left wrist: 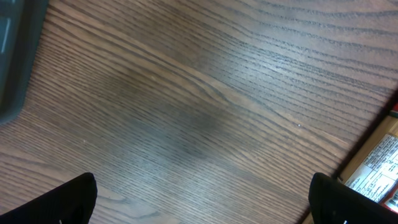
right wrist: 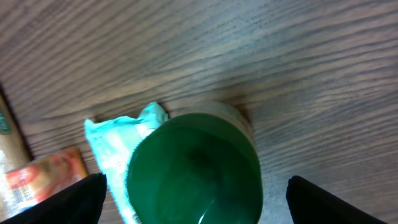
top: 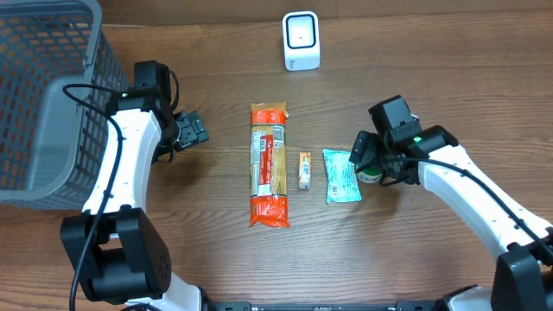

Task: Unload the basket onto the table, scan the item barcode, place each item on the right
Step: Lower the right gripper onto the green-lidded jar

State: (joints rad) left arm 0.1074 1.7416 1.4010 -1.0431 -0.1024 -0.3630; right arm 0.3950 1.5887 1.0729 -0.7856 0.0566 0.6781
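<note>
1. The right pincer [top: 369, 164] hangs low over a green-lidded jar [right wrist: 196, 165] with its jaws spread wide. One finger [right wrist: 74, 199] stands on each side of the lid with a clear gap between, so it has hold of nothing. The left pincer [top: 197, 130] is also wide open and empty, above bare wood, left of the goods.
2. The wooden table [top: 216, 250] carries everything.
3. A grey mesh basket [top: 34, 138] fills the far left corner, beside the left arm.
4. A long pasta packet [top: 269, 164], orange at both ends, lies flat in the middle of the table with its length running front to back.
5. The white scanner [top: 301, 41] stands at the back edge, well apart from the goods and slightly right of the pasta.
6. A teal sachet [top: 342, 177] lies flat to the right of the pasta. The jar sits at its right edge, and from above the lid hides part of it. I cannot tell whether the jar stands on it.
7. A small orange packet [top: 304, 170] lies between the pasta and the sachet, touching neither.
</note>
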